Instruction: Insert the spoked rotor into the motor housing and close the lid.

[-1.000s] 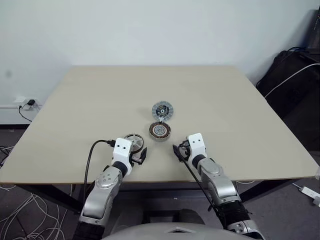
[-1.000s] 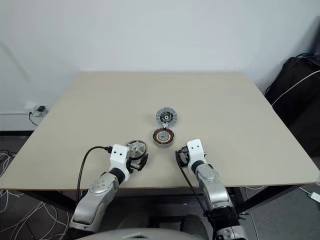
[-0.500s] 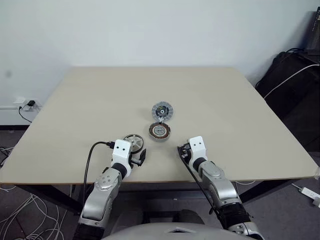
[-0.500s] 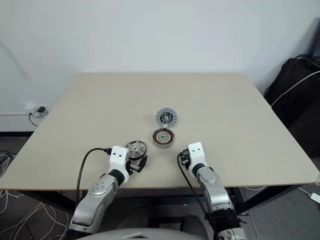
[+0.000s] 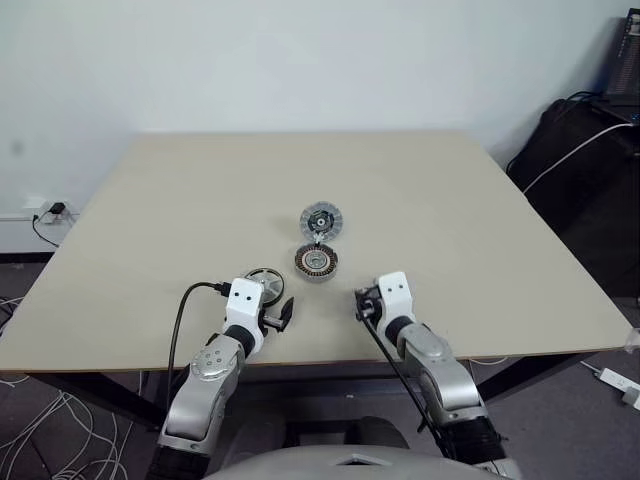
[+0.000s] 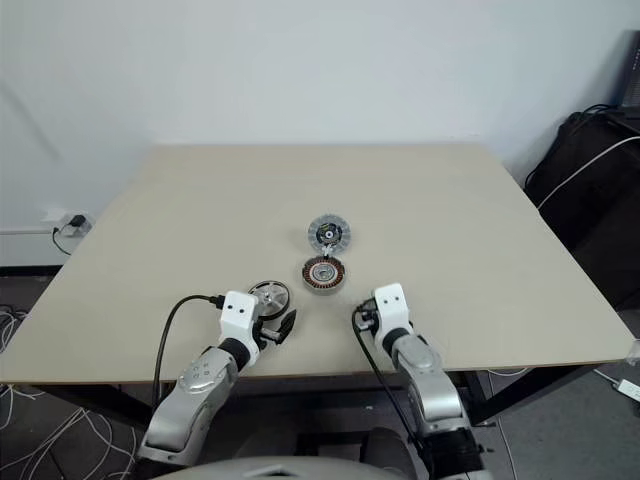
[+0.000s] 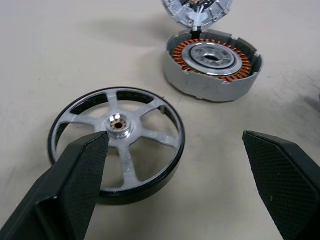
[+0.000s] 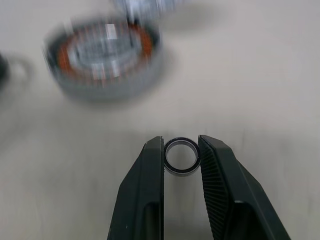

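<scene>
The spoked rotor (image 7: 120,131) lies flat on the table, close in front of my left gripper (image 7: 172,140), which is open with one finger hanging over its rim. To its right sits the motor housing (image 5: 316,261) with copper windings up, and the ribbed lid (image 5: 321,219) is just behind it. My right gripper (image 8: 181,143) hovers near the housing (image 8: 105,57), shut on a small dark metal ring (image 8: 181,172) pinched between its fingertips.
The beige table (image 5: 450,200) has open room on all sides of the parts; its front edge runs just under both wrists. A black bag (image 5: 580,150) with a white cable stands on the floor at the right. Loose cables lie on the floor at the left.
My right gripper has shut on the small ring and lifted a little off the table. The left arm and the three parts have not moved.
</scene>
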{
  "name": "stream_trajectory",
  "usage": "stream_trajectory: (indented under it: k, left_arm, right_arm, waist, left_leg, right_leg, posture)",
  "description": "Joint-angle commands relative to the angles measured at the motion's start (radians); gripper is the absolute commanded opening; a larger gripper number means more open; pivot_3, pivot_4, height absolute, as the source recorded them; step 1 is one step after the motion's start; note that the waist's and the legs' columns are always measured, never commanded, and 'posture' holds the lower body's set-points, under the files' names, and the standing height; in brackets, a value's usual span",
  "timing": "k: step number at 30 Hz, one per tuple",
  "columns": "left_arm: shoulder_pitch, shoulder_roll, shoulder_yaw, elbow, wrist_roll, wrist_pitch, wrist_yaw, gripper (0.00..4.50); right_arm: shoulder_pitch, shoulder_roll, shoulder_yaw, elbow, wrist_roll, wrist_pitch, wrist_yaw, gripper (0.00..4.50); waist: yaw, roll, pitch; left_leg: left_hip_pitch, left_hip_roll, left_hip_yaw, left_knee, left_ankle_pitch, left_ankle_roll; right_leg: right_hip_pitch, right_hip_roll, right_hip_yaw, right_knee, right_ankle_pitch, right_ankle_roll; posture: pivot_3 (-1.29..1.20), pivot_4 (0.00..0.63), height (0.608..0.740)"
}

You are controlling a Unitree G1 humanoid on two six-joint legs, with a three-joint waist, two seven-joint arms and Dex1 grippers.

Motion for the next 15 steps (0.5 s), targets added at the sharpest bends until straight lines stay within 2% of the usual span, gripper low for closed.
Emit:
stream_trajectory:
  k: [1,15]
  left_arm:
    - [-0.011,-0.003,0.002,-0.034,0.003,-0.020,0.004,4.50]
    - [0.025,-0.020,0.018,-0.061,0.000,-0.040,0.037,4.50]
  right_arm:
    - [-0.117,0.027,0.044,0.031,-0.032,0.021,-0.005,0.68]
    - [-0.400,0.096,0.084,0.433,-0.088,-0.076,0.013,0.68]
  waist:
    - [-0.001,0.000,0.000]
    - [-0.005,0.000,0.000]
  left_leg:
    - [0.000,0.000,0.000,0.000,0.000,0.000]
    - [0.000,-0.001,0.000,0.000,0.003,-0.005]
  right_leg:
    - [0.000,0.000,0.000,0.000,0.000,0.000]
    - [-0.001,0.001,0.000,0.000,0.000,0.000]
  posture:
    - [0.00,0.000,0.740]
    - [0.00,0.000,0.740]
